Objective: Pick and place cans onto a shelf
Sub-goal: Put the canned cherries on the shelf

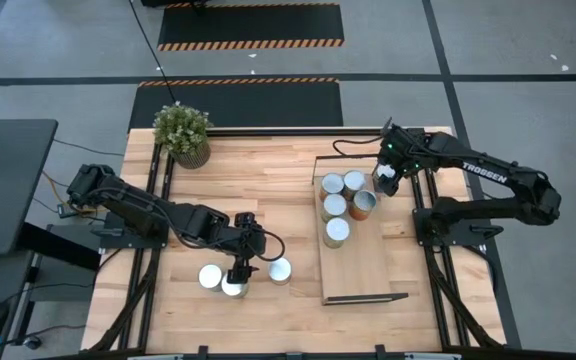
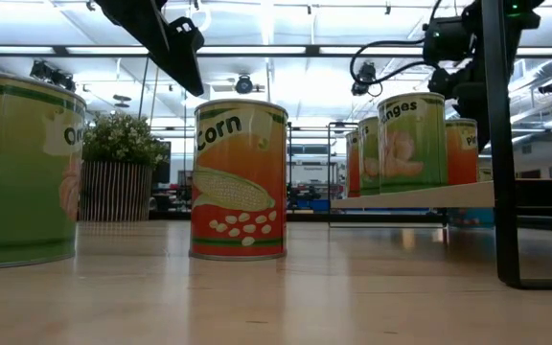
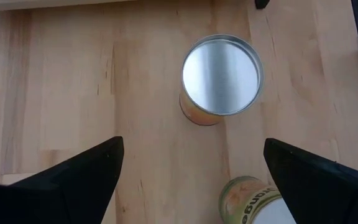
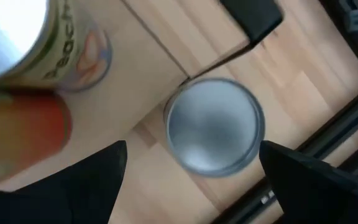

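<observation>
left claw (image 1: 240, 268) spread wide, pointing down, right claw (image 1: 386, 180) spread wide

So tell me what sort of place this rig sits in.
Most likely a robotics lab or workshop: hazard-striped floor mats lie beyond the wooden table, and the low view shows ceiling strip lights above cluttered benches.

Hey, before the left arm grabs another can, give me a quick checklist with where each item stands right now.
1. Left claw open: ok, fingers spread in its wrist view.
2. Left claw over the loose cans: ok.
3. Target can upright: ok.
4. Target centred between fingers: not ok, it sits ahead of them.
5. Free space on shelf: ok, near end bare.
6. Right claw clear of the drop spot: ok, at the far end.
</observation>
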Tool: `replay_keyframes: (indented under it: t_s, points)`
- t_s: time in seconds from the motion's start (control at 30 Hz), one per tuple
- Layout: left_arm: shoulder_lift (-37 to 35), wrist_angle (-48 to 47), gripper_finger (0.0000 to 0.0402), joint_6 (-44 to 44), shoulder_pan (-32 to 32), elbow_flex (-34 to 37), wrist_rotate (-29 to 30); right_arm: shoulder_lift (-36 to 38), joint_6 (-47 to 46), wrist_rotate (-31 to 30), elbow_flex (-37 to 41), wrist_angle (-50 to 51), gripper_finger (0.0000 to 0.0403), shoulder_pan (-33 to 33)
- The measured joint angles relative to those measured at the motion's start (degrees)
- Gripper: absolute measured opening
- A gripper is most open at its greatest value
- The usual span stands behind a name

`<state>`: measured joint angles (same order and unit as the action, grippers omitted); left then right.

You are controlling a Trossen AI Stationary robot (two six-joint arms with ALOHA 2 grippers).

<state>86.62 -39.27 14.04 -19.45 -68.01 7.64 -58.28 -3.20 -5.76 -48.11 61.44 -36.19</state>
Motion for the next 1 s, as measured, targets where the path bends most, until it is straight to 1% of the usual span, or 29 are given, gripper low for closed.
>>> replay_keyframes:
  t_s: [0.13, 0.2, 0.4, 0.5, 0.63, 0.73, 1.0]
  points:
    - [0.01, 0.0, 0.0393, 0.06, -0.02, 0.0, 0.0, 1.77, -0.35, -1.13, 2.98, -4.31, 0.0374, -0.76]
    - [-0.01, 0.0, 0.0393, 0.06, -0.02, 0.0, 0.0, 2.16, -0.7, -2.14, 3.29, -4.61, 0.0374, -1.07]
    - [0.01, -0.01, 0.0393, 0.28, -0.02, 0.0, 0.0, 2.35, -2.01, -2.08, 3.23, -4.61, 0.0374, -1.55]
    - [0.01, 0.0, 0.0393, 0.28, -0.02, 0.0, 0.0, 1.29, -1.95, -1.49, 3.23, -4.34, 0.0374, -1.09]
    - [0.01, 0.0, 0.0393, 0.28, -0.02, 0.0, 0.01, -0.53, -1.74, -3.28, 3.23, -4.34, 0.0374, -0.54]
    - [0.0, 0.02, 0.0393, 0.27, -0.02, 0.0, 0.0, -2.35, -1.51, -3.2, 3.23, -4.36, 0.0374, -0.75]
    - [0.0, 0.0, 0.0393, 0.31, -0.02, 0.0, 0.0, -5.17, 1.31, -3.13, 3.21, -5.09, 0.0374, -0.8]
